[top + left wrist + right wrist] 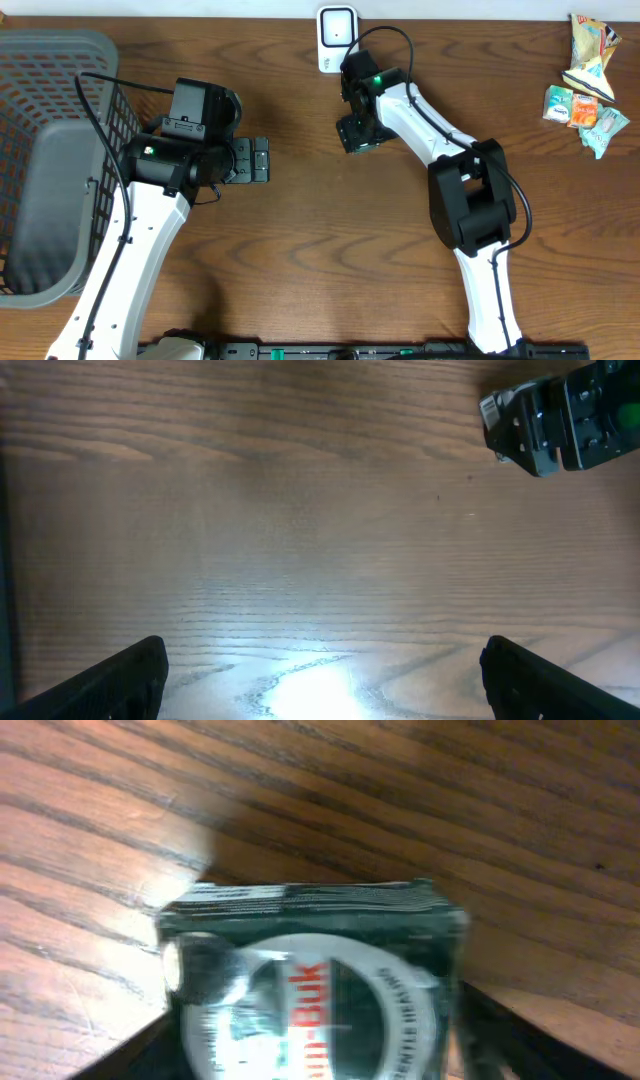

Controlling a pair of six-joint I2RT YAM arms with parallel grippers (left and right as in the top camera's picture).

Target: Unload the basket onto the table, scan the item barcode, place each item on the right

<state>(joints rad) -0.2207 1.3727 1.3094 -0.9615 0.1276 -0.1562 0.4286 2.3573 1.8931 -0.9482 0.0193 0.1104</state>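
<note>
One table (300,250) of brown, strongly grained wood fills the overhead view. One grey mesh basket (60,45) stands on its left end, cut off by the frame's left edge. Two white-and-black arms rise from a dark rail along the near edge. The left arm (140,250) runs up close beside the basket's right wall, and the right arm (470,200) bends toward the far middle.

At the far right corner lies one loose heap of snack packets (585,85), four as far as I can count, well apart from both arms. One white barcode scanner (338,35) stands upright at the far edge, in the middle. One dark green box (310,970), with a white round label and red lettering, is the item to scan. It sits in the right gripper (358,132), near the scanner and just in front of it.

The left gripper (322,660) has its jaws spread wide, with only bare wood between them. The box lies between the right gripper's fingers (500,1040), which stand close at both of its sides. I cannot tell whether they are clamping it, as the wrist view is blurred.

Open wood lies between the two grippers, across the middle toward the near edge, and between the right arm and the packets. A pale strip runs beyond the far edge. In the left wrist view a bright patch of glare shows on the wood between the fingers.
</note>
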